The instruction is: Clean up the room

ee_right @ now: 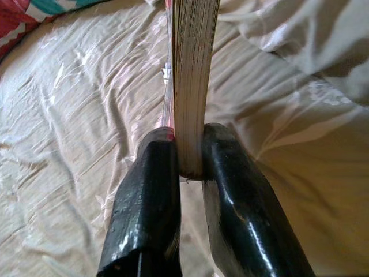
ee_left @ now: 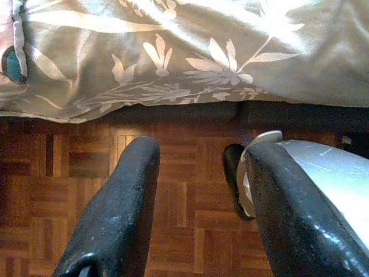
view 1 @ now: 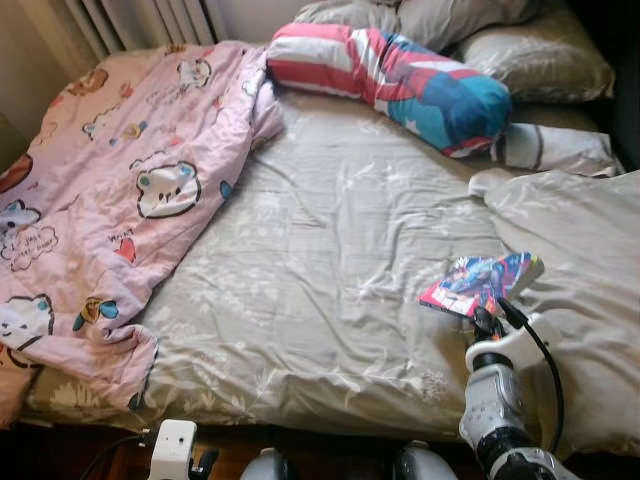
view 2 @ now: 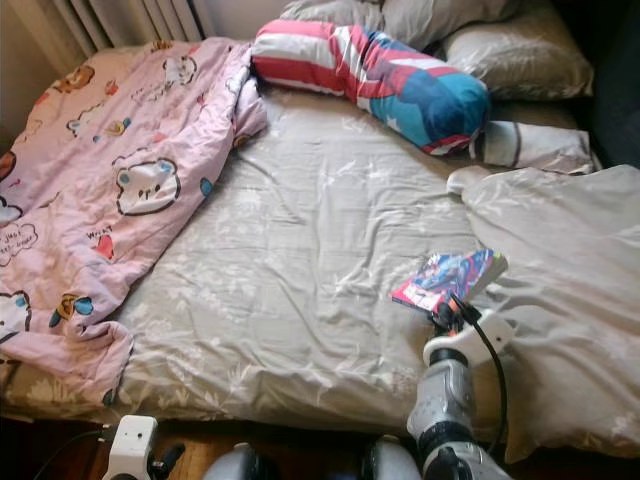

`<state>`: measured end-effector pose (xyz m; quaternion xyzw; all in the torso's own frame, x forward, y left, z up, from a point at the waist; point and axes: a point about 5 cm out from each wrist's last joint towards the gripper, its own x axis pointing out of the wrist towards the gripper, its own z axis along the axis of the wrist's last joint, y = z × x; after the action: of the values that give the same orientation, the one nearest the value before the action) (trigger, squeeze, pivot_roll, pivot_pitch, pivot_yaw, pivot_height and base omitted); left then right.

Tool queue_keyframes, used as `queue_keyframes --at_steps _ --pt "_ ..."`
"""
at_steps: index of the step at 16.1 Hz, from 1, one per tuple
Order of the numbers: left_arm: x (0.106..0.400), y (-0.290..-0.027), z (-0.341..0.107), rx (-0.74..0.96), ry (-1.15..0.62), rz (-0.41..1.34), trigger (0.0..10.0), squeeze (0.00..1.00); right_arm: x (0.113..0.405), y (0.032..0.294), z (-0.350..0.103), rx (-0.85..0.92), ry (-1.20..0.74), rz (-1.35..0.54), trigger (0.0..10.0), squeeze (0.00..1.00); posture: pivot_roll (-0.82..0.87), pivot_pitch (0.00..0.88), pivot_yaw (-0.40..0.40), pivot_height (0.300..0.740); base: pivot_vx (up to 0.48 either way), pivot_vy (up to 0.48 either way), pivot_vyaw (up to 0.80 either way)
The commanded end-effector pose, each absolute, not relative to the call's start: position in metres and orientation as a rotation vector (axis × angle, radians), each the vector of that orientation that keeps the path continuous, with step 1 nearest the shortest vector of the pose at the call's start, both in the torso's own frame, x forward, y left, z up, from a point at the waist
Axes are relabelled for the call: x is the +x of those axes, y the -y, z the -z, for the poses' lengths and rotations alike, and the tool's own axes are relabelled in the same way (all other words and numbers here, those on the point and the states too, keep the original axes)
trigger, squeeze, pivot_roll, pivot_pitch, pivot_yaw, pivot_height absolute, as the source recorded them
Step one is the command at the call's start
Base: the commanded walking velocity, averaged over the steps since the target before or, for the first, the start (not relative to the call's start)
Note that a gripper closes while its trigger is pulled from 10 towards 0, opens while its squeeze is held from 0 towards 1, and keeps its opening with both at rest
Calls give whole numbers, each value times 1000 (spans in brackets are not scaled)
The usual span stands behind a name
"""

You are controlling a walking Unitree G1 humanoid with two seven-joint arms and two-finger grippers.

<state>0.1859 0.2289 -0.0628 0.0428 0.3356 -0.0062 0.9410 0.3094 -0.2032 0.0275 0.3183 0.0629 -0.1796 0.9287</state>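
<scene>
A pink cartoon-bear blanket [view 1: 110, 190] sprawls over the left half of the frame, its lower edge hanging toward the bed's foot. Right of it lies the rumpled beige floral sheet [view 1: 320, 260], and at upper centre a red, white and blue bolster pillow [view 1: 400, 75] rests against grey pillows [view 1: 540, 55]. A beige duvet [view 1: 580, 260] is heaped along the right edge. At lower right the right gripper [view 1: 487, 318] pinches a thick, brightly coloured comic book [view 1: 478, 282], held just over the sheet beside the duvet. The right wrist view shows the book edge-on, its pale page block clamped between the two black fingers [ee_right: 147, 202]. At bottom left, the left gripper [ee_left: 199, 219] hangs low with its fingers spread over parquet floor [ee_left: 190, 190], below the bed's edge.
</scene>
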Motion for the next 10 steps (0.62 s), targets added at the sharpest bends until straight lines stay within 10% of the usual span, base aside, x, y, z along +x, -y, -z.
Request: queue_keyframes --at_steps 1,10 --pt "174 -235 67 101 -712 6 10000 0 310 201 -28 636 -135 356 10000 0 84 219 81 646 0 0 0" --pt "162 -240 66 99 -676 5 10000 0 313 222 -40 910 55 554 10000 0 130 288 94 642 0 0 0"
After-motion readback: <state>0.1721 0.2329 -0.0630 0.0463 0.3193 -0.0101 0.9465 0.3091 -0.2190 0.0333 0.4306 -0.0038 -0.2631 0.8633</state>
